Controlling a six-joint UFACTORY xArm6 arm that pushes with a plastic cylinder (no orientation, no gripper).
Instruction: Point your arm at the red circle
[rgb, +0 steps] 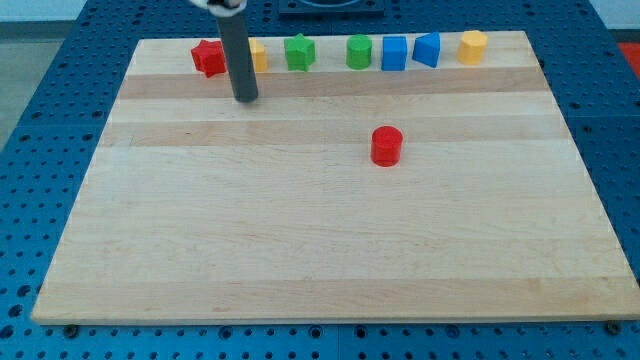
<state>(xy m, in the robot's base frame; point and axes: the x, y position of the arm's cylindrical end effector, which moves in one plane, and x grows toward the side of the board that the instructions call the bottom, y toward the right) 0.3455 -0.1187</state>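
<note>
The red circle (386, 145) stands alone on the wooden board, right of the middle. My tip (245, 99) rests on the board near the view's top left, far to the left of the red circle and a little above its level. The rod rises straight up from the tip and partly hides a yellow block (259, 55). The tip sits just below and between the red star (208, 57) and that yellow block, touching neither.
A row of blocks lines the board's top edge: red star, yellow block, green star (299, 52), green cylinder (359, 51), blue cube (394, 53), blue wedge-like block (427, 49), yellow hexagon-like block (472, 46). Blue perforated table (40, 150) surrounds the board.
</note>
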